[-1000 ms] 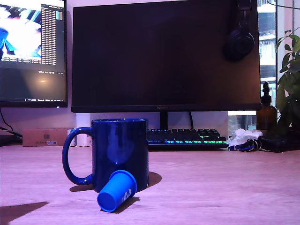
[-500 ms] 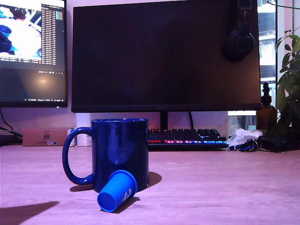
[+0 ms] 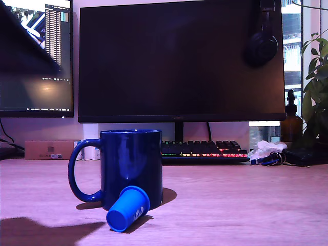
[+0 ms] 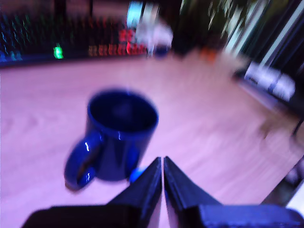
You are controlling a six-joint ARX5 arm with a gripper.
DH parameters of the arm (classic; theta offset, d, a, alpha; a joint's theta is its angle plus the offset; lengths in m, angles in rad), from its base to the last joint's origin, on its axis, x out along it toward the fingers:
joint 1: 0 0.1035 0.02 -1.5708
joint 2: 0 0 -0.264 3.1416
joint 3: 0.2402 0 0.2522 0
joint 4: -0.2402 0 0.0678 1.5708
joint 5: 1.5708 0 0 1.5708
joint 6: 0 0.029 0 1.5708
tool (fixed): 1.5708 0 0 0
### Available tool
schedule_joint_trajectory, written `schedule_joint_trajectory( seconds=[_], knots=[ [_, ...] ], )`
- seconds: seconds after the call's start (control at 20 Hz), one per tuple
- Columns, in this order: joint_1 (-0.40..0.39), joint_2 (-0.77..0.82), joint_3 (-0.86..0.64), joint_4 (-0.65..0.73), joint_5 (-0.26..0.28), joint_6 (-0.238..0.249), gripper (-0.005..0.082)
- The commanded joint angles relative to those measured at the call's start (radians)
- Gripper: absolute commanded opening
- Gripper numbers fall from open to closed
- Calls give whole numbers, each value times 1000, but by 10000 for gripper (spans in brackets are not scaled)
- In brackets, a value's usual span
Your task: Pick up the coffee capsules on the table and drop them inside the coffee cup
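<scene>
**Capsule lying against the mug; gripper jaws together above**

Nearest the exterior camera, the blue capsule [image 3: 128,208] lies on its side on the wooden table [image 3: 246,205], its narrow end toward the camera and its wide end resting at the foot of the coffee cup [image 3: 131,166]. A white mark shows on its side; it cannot be read. The cup stands upright just behind it, handle toward the exterior view's left. A dark shadow falls on the table at the exterior view's lower left.

From the wrist view, which is blurred, the gripper [image 4: 163,164] has its two jaws pressed together with nothing between them. It sits above and short of the cup [image 4: 118,137]; only a sliver of the capsule [image 4: 136,174] shows, beside the fingertips and at the cup's base.

Behind the cup lie a backlit keyboard [image 3: 202,150], a large dark monitor [image 3: 179,61] with headphones [image 3: 262,41] hung on it, a second lit screen [image 3: 36,56], a cardboard box [image 3: 48,150], a brown bottle [image 3: 291,125] and a plant [image 3: 315,87].
</scene>
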Motion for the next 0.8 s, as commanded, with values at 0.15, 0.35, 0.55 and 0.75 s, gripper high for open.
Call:
schedule_joint_trajectory(
  seconds=[0.15,0.35,0.55,0.75],
  knots=[
    [-101,71,-19,33,-141,-6,-21],
    [-171,113,-23,40,-190,-34,-21],
    [-213,182,-35,63,-205,-76,-21],
    [-227,201,-34,73,-198,-85,-21]
  ],
)
